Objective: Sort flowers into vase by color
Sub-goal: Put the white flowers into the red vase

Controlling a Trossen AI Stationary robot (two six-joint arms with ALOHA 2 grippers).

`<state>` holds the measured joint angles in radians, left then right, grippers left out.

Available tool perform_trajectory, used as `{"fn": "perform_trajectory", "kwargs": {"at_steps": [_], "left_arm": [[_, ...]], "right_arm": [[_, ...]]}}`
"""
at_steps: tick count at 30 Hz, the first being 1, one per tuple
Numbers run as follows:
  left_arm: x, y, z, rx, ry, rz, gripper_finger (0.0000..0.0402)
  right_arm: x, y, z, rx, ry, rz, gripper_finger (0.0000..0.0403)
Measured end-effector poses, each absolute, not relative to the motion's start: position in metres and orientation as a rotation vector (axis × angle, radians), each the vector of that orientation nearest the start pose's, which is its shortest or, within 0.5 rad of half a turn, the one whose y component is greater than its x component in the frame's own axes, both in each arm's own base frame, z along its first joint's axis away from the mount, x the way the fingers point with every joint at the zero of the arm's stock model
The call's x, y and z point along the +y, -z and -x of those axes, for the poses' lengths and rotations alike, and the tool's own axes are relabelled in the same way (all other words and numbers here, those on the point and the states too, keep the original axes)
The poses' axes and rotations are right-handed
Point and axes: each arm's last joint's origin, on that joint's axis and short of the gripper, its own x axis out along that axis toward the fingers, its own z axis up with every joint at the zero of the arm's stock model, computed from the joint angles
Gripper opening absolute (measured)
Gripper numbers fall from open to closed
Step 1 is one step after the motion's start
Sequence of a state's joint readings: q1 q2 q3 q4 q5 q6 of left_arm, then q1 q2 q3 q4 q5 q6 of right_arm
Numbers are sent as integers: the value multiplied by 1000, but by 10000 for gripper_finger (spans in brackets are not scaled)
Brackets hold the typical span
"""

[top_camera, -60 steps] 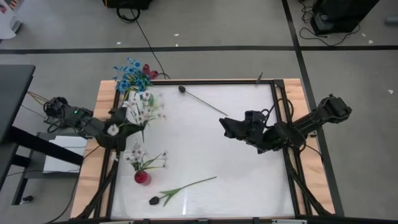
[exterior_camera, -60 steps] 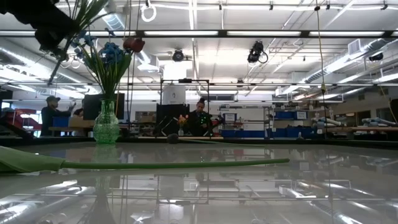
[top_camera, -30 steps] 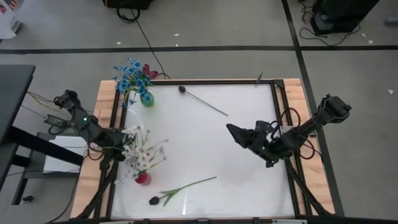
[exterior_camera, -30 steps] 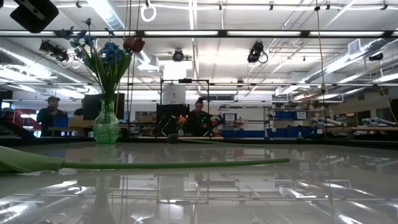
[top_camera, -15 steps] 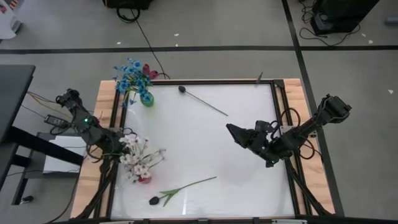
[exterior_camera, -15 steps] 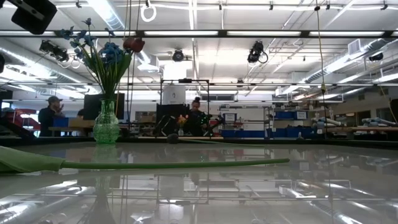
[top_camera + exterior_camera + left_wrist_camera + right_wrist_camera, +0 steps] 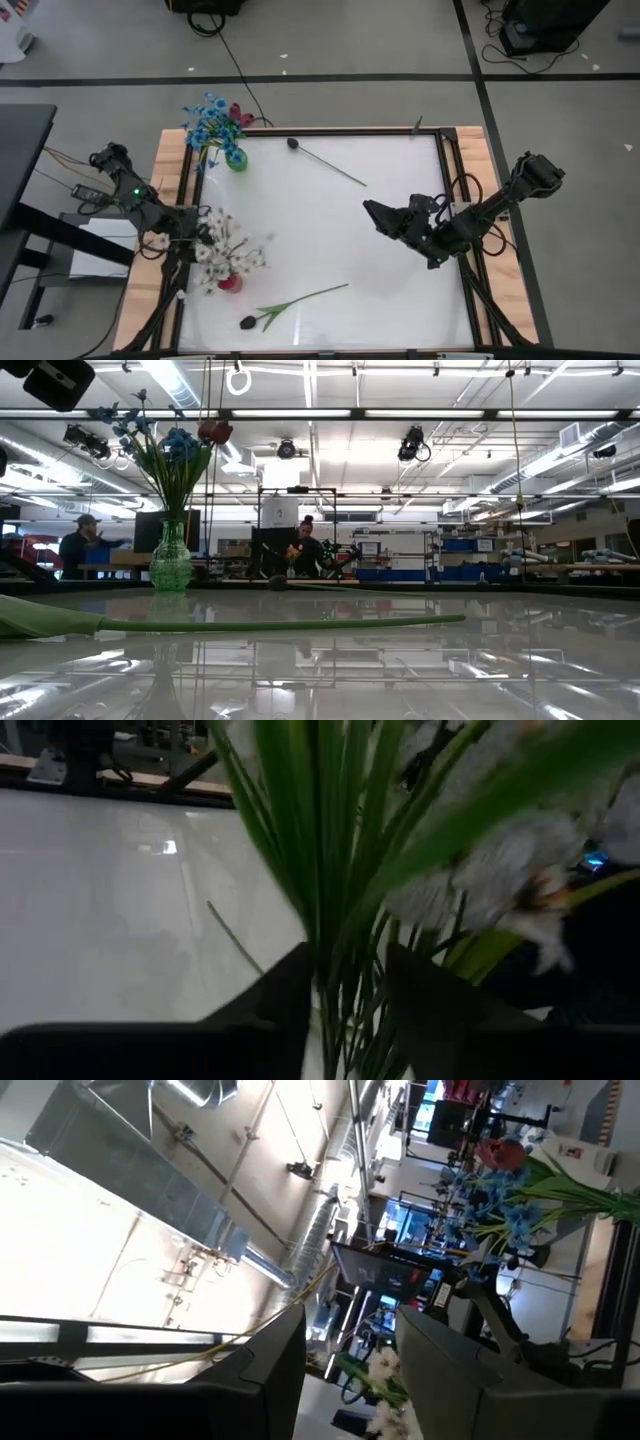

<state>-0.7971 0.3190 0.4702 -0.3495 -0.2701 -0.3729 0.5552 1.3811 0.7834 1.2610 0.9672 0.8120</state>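
Note:
My left gripper [image 7: 197, 237] is opening on a bunch of white flowers [image 7: 226, 255] above a small red vase [image 7: 230, 284] near the table's left edge. In the left wrist view its fingers stand on either side of the green stems [image 7: 335, 870]. A green glass vase [image 7: 236, 161] at the far left corner holds blue flowers [image 7: 209, 121] and one dark red head [image 7: 213, 430]. One dark-headed flower [image 7: 292, 143] lies at the far side, another [image 7: 248, 322] near the front edge. My right gripper [image 7: 368, 210] hangs open and empty right of the middle. My left gripper has the bundle of several green stems [image 7: 338, 995] between its two fingers, below the white heads. It comes in from the table's left. The heads spread toward the table's middle, over the red vase. The flowers hide the stems' lower ends.
The table is white and glossy inside a wooden frame [image 7: 300, 130]. The front flower's long stem [image 7: 280, 624] lies across the low view. People stand far behind the table [image 7: 305, 550].
My left gripper has carried the white bunch from beside the green vase toward the near edge, then to the red vase, where it now merges with the white flower standing there. My right gripper has drawn back toward the right and near edges, then kept still.

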Motion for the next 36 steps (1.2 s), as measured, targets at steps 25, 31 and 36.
{"fn": "perform_trajectory", "kwargs": {"at_steps": [25, 31, 36], "left_arm": [[-11, -342, -19, 472, 503, 213, 198], [-4, -336, -11, 605, 467, 250, 166], [-18, -315, -20, 772, 489, 296, 146]], "right_arm": [[130, -305, -256, -471, 237, -1218, 163], [144, -260, -299, -170, 268, -1063, 157], [143, -246, -353, -91, 191, -1026, 138]]}}
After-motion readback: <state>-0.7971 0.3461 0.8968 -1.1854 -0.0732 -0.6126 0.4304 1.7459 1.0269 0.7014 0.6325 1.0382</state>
